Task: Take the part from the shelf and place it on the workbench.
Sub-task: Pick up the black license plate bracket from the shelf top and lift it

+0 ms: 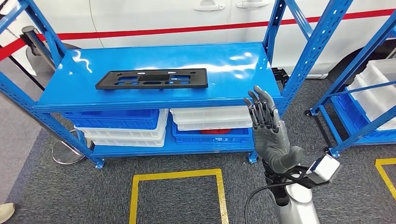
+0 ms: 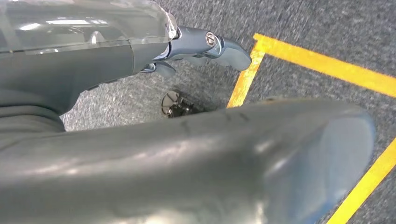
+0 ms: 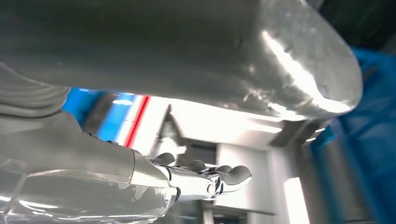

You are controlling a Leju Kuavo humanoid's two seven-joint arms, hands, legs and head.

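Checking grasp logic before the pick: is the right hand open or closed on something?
Open. In the head view the right hand is raised in front of the shelf, fingers straight and holding nothing; the black part lies flat on top.

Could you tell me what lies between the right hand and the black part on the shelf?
Only bare blue shelf top. In the head view, the right hand hangs raised off the front edge; the black part lies flat.

We see a black part (image 1: 152, 78) on the glossy blue shelf (image 1: 224, 65). Below that shelf top sit blue bins (image 1: 112, 119) and white bins (image 1: 212, 117), with something red (image 1: 219, 131) in one blue bin. Behind the shelf runs a white panel with a red stripe (image 1: 187, 29). In front of the shelf, yellow tape (image 1: 177, 175) marks the speckled grey carpet (image 1: 56, 196). Our right hand (image 1: 271, 133) is dark grey.
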